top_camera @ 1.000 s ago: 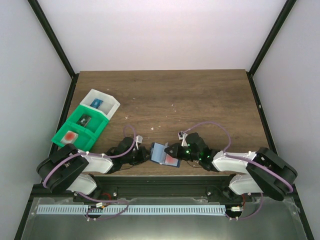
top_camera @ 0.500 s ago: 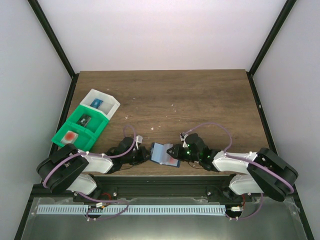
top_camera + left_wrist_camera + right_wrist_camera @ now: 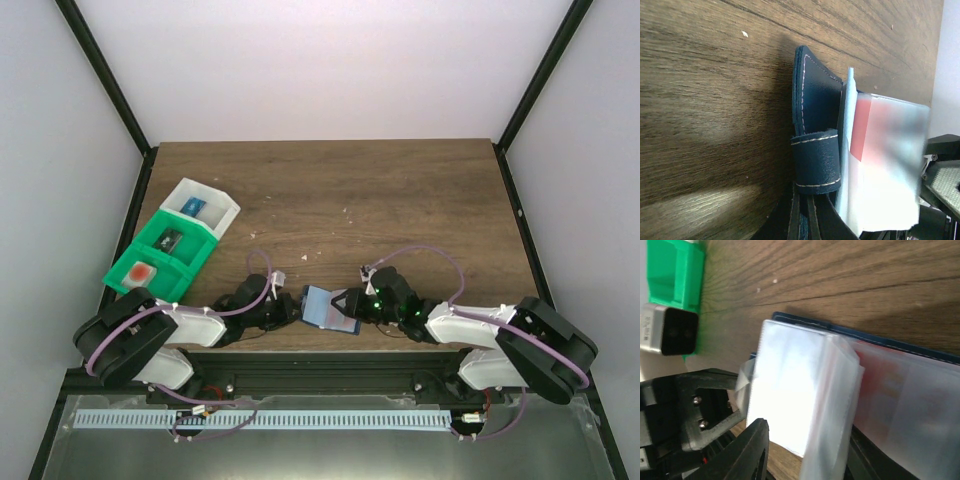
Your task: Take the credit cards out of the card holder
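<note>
Brown wooden table [image 3: 400, 200] under white walls: at far left a green bin [image 3: 172, 258] holds one credit card [image 3: 140, 272] in its nearest compartment, a white bin [image 3: 222, 212] touching it behind. Near the front edge the left gripper [image 3: 288, 313] is clenched on the card holder [image 3: 328, 310] (its clear sleeves [image 3: 805, 390] fanned out, another credit card [image 3: 862, 127] showing red inside). The right gripper [image 3: 352, 303] sits at the holder's other side, fingers either side of the sleeves; it is opening, not grasping them.

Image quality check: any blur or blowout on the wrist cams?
Left wrist: dark blue stitched leather card holder sharp, red-and-white card beside it blurred. Right wrist: clear plastic sleeves blown out white, soft focus. Top external: even light, no glare.
</note>
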`<action>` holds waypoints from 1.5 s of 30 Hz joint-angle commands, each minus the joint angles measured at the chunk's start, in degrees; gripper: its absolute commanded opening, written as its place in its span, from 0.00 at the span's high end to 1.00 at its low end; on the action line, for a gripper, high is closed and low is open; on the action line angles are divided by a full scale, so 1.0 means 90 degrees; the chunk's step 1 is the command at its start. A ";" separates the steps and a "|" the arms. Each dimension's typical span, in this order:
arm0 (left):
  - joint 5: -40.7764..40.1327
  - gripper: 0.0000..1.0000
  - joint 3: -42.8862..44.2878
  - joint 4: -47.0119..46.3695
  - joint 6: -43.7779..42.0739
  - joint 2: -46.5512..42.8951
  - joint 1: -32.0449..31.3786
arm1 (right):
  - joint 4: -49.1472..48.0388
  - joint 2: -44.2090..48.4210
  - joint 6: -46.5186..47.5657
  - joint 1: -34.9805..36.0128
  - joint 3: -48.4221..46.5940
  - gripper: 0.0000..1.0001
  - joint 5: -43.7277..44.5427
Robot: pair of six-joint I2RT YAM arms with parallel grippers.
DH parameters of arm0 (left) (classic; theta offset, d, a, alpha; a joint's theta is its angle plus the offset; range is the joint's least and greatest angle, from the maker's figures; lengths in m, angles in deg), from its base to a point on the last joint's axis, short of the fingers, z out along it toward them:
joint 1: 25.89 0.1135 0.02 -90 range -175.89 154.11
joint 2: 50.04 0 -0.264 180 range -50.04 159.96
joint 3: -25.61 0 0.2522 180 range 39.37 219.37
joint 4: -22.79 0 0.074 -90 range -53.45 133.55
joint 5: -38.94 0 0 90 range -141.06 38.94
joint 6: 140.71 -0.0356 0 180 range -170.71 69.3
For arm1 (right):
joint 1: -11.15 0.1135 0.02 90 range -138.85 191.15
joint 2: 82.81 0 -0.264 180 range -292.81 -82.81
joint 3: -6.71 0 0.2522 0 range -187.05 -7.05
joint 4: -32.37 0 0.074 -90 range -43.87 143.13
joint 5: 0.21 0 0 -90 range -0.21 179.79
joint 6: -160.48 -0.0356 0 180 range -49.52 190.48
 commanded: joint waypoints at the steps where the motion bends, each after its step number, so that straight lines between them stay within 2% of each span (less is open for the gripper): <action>1: 0.0033 1.00 -0.0047 -0.0078 -0.0018 0.0026 -0.0048 | -0.0647 0.0044 0.0115 0.0048 -0.0060 0.57 -0.0404; 7: 0.0156 1.00 -0.0033 -0.0261 0.0045 0.0104 -0.0064 | -0.0969 -0.0238 0.0099 0.0044 -0.0195 0.50 -0.0688; 12: 0.0201 1.00 -0.0013 -0.0350 0.0087 0.0174 -0.0069 | -0.0892 -0.0739 0.0076 0.0044 -0.0572 0.50 -0.0963; 17: 0.0206 0.95 -0.0033 -0.0321 0.0099 0.0092 -0.0079 | -0.0722 -0.0795 0.0224 0.0044 -0.0719 0.50 -0.0937; 25: -0.0062 0.76 -0.0124 0.0171 0.0118 -0.0417 -0.0077 | -0.0193 -0.0574 0.0300 0.0044 -0.0507 0.55 -0.0644; 32: -0.0761 0.58 0.0242 0.1612 -0.0125 -0.1415 -0.0070 | 0.0051 -0.0483 0.0379 0.0039 -0.0333 0.61 -0.0436; 36: -0.1167 0.54 0.0504 0.2276 -0.0306 -0.2086 -0.0069 | -0.0034 -0.0637 0.0302 0.0044 -0.0207 0.63 -0.0444; 40: -0.1028 0.55 0.0499 0.2005 -0.0451 -0.2276 -0.0067 | -0.0038 -0.0703 0.0293 0.0043 -0.0163 0.64 -0.0393; 45: -0.0389 0.78 0.0494 0.1214 -0.0713 -0.1386 -0.0078 | 0.0074 -0.0721 0.0312 0.0044 -0.0167 0.64 -0.0290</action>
